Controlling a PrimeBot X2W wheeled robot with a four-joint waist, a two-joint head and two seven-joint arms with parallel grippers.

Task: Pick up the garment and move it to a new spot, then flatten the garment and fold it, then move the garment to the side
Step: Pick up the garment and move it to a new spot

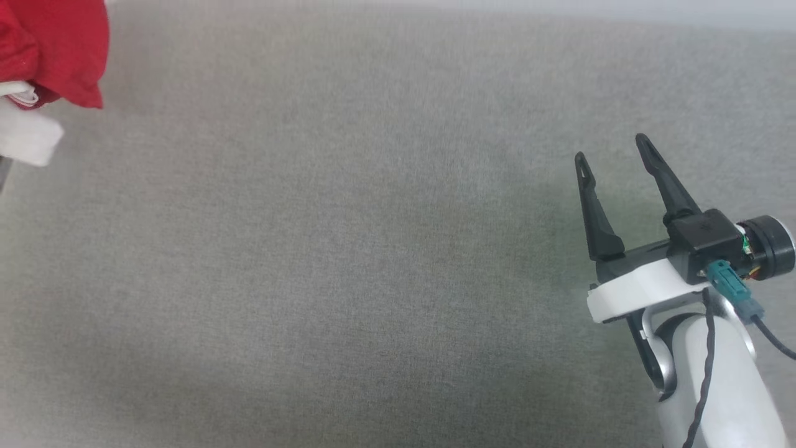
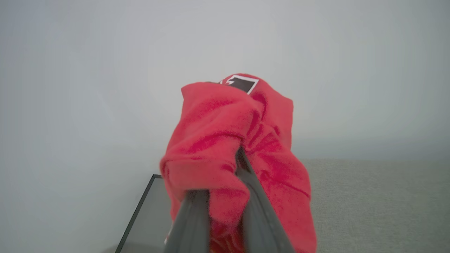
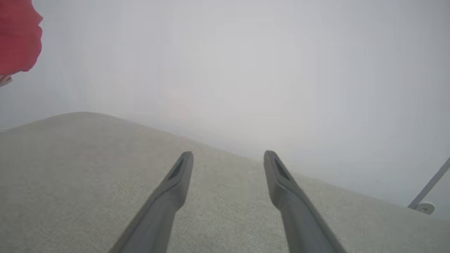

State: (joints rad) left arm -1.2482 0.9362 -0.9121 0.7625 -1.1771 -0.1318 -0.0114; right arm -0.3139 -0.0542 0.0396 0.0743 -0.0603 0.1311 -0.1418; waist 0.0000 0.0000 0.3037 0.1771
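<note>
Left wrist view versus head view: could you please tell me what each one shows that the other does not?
Left wrist view: the left hand shut on a bunched fold of the bright red jersey garment, the black-and-white lettering patch at its top, and a dark-edged flat panel at lower left. Head view: the right hand, open, and the garment's white sleeve part. Both: the red garment and the grey woven fabric surface.

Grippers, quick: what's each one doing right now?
The left gripper is shut on the garment.
The right gripper is open, holding nothing.
</note>
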